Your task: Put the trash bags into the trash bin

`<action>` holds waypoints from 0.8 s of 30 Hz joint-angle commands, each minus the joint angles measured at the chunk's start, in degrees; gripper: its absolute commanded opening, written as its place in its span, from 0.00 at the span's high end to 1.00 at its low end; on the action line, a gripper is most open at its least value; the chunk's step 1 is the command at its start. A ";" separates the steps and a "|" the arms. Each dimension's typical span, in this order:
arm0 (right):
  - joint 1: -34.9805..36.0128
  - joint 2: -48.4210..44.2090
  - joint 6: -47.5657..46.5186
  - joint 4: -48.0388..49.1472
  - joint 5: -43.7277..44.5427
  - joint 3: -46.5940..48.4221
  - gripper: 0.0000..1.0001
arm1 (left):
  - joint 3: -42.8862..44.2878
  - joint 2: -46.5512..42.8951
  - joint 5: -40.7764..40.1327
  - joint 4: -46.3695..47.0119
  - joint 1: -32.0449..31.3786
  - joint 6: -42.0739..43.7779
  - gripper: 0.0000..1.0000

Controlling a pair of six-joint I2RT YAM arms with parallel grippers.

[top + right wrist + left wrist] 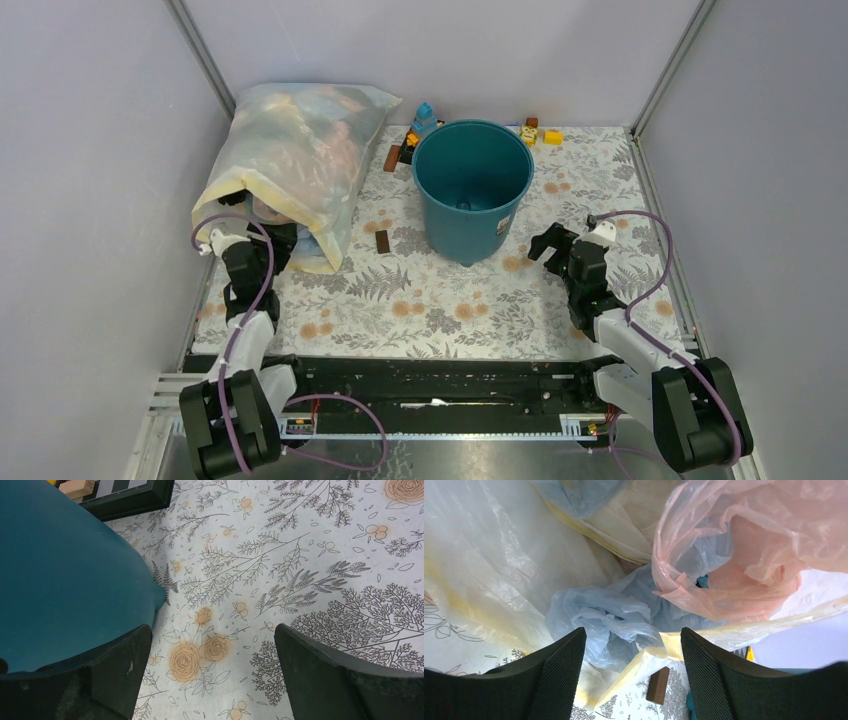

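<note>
Evidently the task stands at its opening stage: the trash bin (470, 185), upright at the middle of the worktop (450, 310), shows no bag inside it from above. The trash bags (624, 615), a crumpled pale blue film, lie in the mouth of the large yellowish sack (290, 160) at the left of the worktop, well apart from the trash bin.

The left end effector (631, 645) is at that mouth with its jaws apart. The blue film lies just ahead of them, and no plastic is seen pinched. The right end effector (560, 245) is fully open and empty, hovering low over the worktop just beside the wall of the trash bin.

Everything remains to be done: gripping the blue film, drawing it out, carrying it across and releasing it into the trash bin.

Obstructions, as judged: a pink bag (734, 565) overhangs the blue film, and the sack's own yellow-edged lip crosses beneath it, so either may be caught in the same grip. The film is narrower than the trash bin's mouth but may drape over its rim.

A brown block (383, 241) lies between sack and trash bin. A blue figure (424, 120) and small yellow blocks (551, 137) stand behind the trash bin, off the likely path.
</note>
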 commanded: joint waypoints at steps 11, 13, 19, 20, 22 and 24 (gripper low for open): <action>0.11 0.79 -0.60 1.91 -0.02 2.49 0.00 | 1.91 15.34 4.36 9.95 0.26 -3.37 0.31; 0.11 0.93 -0.51 1.99 -0.10 2.48 0.00 | 3.58 19.27 7.22 11.25 0.28 -3.37 0.36; 0.08 1.11 -0.56 2.05 -0.23 2.57 0.00 | 2.18 17.97 6.92 12.21 -0.17 -3.74 1.00; 0.10 1.13 -0.54 2.01 -0.27 2.57 0.00 | 1.60 15.49 5.04 10.50 -0.70 -3.46 1.00; 0.11 1.00 -0.54 1.99 -0.29 2.56 0.00 | 0.16 9.26 -0.79 6.37 -2.06 -2.70 1.00; 0.12 0.76 -0.42 1.93 -0.40 2.55 0.00 | -1.46 1.72 -6.29 2.13 -3.43 -2.17 1.00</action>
